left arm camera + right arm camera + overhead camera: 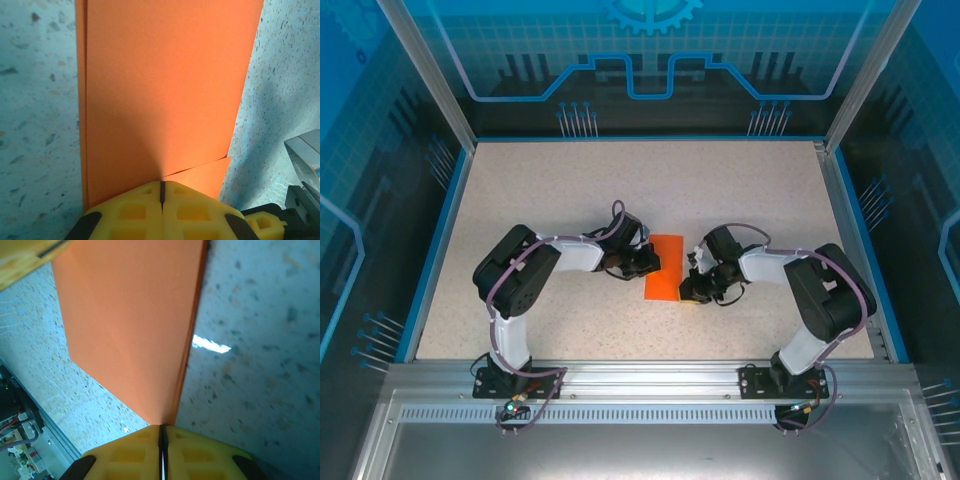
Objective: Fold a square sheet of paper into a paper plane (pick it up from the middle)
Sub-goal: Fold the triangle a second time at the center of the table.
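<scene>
While both arms bend inward over the middle of the speckled tabletop, the orange paper lies flat between them as a narrow upright strip, folded over on itself and slightly tilted. The left claw meets the strip's left side, and the right claw meets its lower right edge.

From the left wrist, the left claw has its yellow fingers pressed together, with only a thin dark seam between them. The paper runs straight away from the tips, a second layer showing as a slim band along its left edge. A small flap juts out at the lower right, beside the fingers.

From the right wrist, the right claw is slightly open. The paper narrows to a corner that ends right at the gap, its doubled fold edge running up from there.

Both claws touch the paper at their tips. Whether a layer is pinched between the fingers or only pressed against the tabletop, I cannot tell.
</scene>
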Controlling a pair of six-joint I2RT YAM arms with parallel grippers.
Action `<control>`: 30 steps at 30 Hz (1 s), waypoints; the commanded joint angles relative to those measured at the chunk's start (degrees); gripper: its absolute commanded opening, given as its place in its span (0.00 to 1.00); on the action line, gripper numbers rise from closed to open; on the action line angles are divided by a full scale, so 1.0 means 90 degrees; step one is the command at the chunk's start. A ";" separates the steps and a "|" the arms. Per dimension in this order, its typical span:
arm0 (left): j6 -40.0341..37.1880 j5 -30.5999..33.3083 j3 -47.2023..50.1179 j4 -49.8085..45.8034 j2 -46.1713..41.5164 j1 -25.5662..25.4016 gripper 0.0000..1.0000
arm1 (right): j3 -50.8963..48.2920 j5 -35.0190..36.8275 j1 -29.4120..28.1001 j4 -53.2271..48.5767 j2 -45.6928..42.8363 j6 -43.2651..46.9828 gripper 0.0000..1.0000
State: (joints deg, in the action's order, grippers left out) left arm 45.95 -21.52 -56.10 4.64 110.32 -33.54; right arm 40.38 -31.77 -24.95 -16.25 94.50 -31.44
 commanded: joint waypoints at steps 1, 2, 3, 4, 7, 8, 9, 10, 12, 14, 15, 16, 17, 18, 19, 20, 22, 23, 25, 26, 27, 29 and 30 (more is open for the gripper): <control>-0.0218 0.0633 0.0215 -0.0824 0.0496 0.0026 0.04 | 0.0197 0.0171 0.0077 -0.0828 -0.0178 0.0183 0.11; -0.0223 0.0626 0.0210 -0.0819 0.0496 0.0026 0.04 | 0.0273 0.0130 0.0077 -0.0840 -0.0230 0.0169 0.11; -0.0223 0.0623 0.0207 -0.0818 0.0496 0.0026 0.04 | 0.0347 0.0063 0.0073 -0.0811 -0.0296 0.0142 0.11; -0.0222 0.0614 0.0208 -0.0816 0.0487 0.0031 0.04 | 0.0405 0.0013 0.0072 -0.0753 -0.0337 0.0095 0.11; -0.0223 0.0596 0.0203 -0.0805 0.0486 0.0031 0.04 | 0.0652 -0.0123 0.0015 -0.0613 -0.0293 -0.0039 0.11; -0.0231 0.0589 0.0199 -0.0808 0.0486 0.0025 0.04 | 0.0728 -0.0154 -0.0019 -0.0585 -0.0238 -0.0070 0.11; -0.0228 0.0584 0.0188 -0.0805 0.0486 0.0033 0.04 | 0.0799 -0.0124 -0.0056 -0.0542 -0.0178 -0.0107 0.11; -0.0232 0.0585 0.0188 -0.0814 0.0477 0.0028 0.04 | 0.0838 -0.0117 -0.0085 -0.0487 -0.0103 -0.0154 0.11; -0.0223 0.0584 0.0191 -0.0808 0.0468 0.0026 0.04 | 0.0931 -0.0168 -0.0141 -0.0402 0.0140 -0.0206 0.11; -0.0222 0.0575 0.0188 -0.0798 0.0462 0.0026 0.04 | 0.0916 -0.0069 -0.0168 -0.0341 0.0314 -0.0236 0.10; -0.0216 0.0575 0.0188 -0.0790 0.0466 0.0026 0.04 | 0.0882 -0.0071 -0.0164 -0.0298 0.0405 -0.0237 0.11; -0.0212 0.0574 0.0188 -0.0791 0.0469 0.0025 0.04 | 0.0848 -0.0075 -0.0173 -0.0286 0.0479 -0.0237 0.11; -0.0211 0.0571 0.0178 -0.0790 0.0467 0.0026 0.04 | 0.0792 -0.0092 -0.0169 -0.0262 0.0552 -0.0228 0.11; -0.0210 0.0569 0.0178 -0.0790 0.0467 0.0026 0.04 | 0.0727 -0.0110 -0.0173 -0.0219 0.0611 -0.0220 0.11; -0.0212 0.0574 0.0183 -0.0795 0.0467 0.0030 0.04 | 0.0654 -0.0122 -0.0169 -0.0197 0.0641 -0.0218 0.11; -0.0219 0.0581 0.0187 -0.0800 0.0452 0.0026 0.04 | 0.0564 -0.0111 -0.0168 -0.0179 0.0643 -0.0208 0.11; -0.0223 0.0589 0.0203 -0.0802 0.0448 0.0028 0.04 | 0.0387 -0.0045 -0.0173 -0.0214 0.0593 -0.0145 0.11; -0.0215 0.0603 0.0212 -0.0807 0.0457 0.0028 0.04 | 0.0332 0.0000 -0.0168 -0.0277 0.0560 -0.0098 0.11; -0.0201 0.0599 0.0207 -0.0801 0.0455 0.0029 0.04 | 0.0201 0.0044 -0.0149 -0.0317 0.0517 -0.0038 0.11; -0.0203 0.0605 0.0198 -0.0797 0.0456 0.0026 0.04 | 0.0133 0.0035 -0.0120 -0.0328 0.0499 -0.0015 0.11; -0.0201 0.0613 0.0200 -0.0807 0.0448 0.0026 0.04 | 0.0069 0.0052 -0.0102 -0.0322 0.0482 -0.0004 0.11; -0.0208 0.0615 0.0198 -0.0812 0.0456 0.0023 0.04 | -0.0059 0.0049 -0.0041 -0.0343 0.0460 0.0026 0.11; -0.0213 0.0623 0.0196 -0.0819 0.0455 0.0025 0.04 | -0.0134 0.0039 -0.0014 -0.0319 0.0422 0.0027 0.11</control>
State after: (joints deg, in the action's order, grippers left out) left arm 45.95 -21.69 -56.12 4.64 110.32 -33.54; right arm 42.83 -32.47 -25.56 -13.26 98.04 -32.08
